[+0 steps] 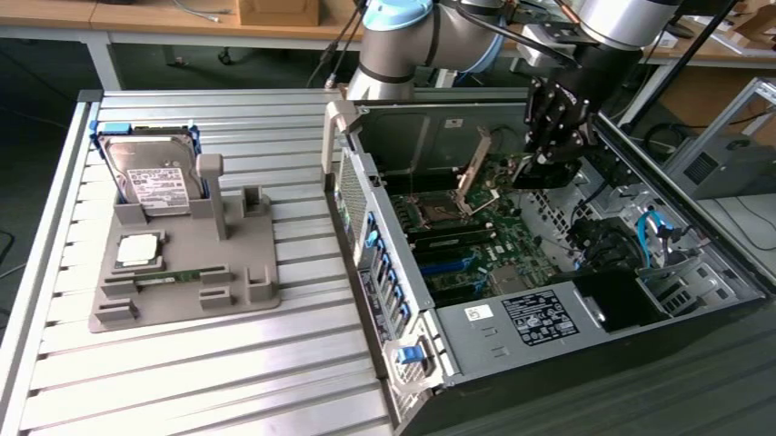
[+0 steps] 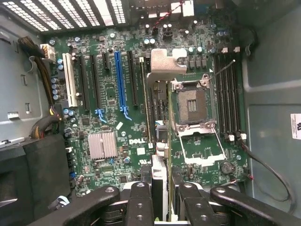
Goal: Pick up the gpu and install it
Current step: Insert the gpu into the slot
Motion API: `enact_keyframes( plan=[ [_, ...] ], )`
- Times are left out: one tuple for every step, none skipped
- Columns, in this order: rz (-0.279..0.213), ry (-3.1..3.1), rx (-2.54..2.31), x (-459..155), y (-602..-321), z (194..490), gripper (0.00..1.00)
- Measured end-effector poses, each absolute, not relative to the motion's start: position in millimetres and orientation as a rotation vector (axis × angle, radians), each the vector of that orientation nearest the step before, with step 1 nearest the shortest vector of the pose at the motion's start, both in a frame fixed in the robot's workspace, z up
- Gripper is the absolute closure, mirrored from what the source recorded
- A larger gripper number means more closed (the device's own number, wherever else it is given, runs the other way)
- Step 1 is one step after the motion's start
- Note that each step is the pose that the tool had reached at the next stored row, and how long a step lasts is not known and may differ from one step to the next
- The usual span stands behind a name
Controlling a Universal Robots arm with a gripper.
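My gripper hangs inside the open computer case, above the motherboard. In the wrist view the gripper is shut on the gpu, a thin card seen edge-on between the two black fingers. The card runs away from the fingers toward a silver bracket. It hangs over the board between the expansion slots and the open processor socket. The blue slot lies apart from it to one side.
On the ribbed table at the exterior view's left, a grey fixture holds a silver hard drive, a processor and a green memory stick. Case walls, cables and the power supply surround the board.
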State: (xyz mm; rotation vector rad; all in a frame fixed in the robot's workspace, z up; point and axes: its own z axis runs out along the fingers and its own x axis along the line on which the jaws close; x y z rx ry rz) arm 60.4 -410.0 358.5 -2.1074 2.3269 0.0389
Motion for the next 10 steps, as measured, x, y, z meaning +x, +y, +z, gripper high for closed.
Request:
enact_keyframes(
  plan=[
    [0.039, 2.322, -2.113, 60.3, -410.0, 358.5, 0.73],
    [0.039, 2.318, -2.117, 60.4, -410.0, 358.5, 0.73],
    [0.039, 2.313, -2.123, 60.4, -410.0, 358.5, 0.73],
    [0.039, 2.309, -2.127, 60.4, -410.0, 358.5, 0.73],
    [0.039, 2.305, -2.132, 60.4, -410.0, 358.5, 0.73],
    [0.039, 2.300, -2.137, 60.4, -410.0, 358.5, 0.73],
    [0.039, 2.296, -2.142, 60.3, -410.0, 358.5, 0.73],
    [0.039, 2.291, -2.147, 60.3, -410.0, 358.5, 0.73],
    [0.039, 2.286, -2.152, 60.3, -410.0, 358.5, 0.73],
    [0.039, 2.280, -2.159, 60.3, -410.0, 358.5, 0.73]
  ],
)
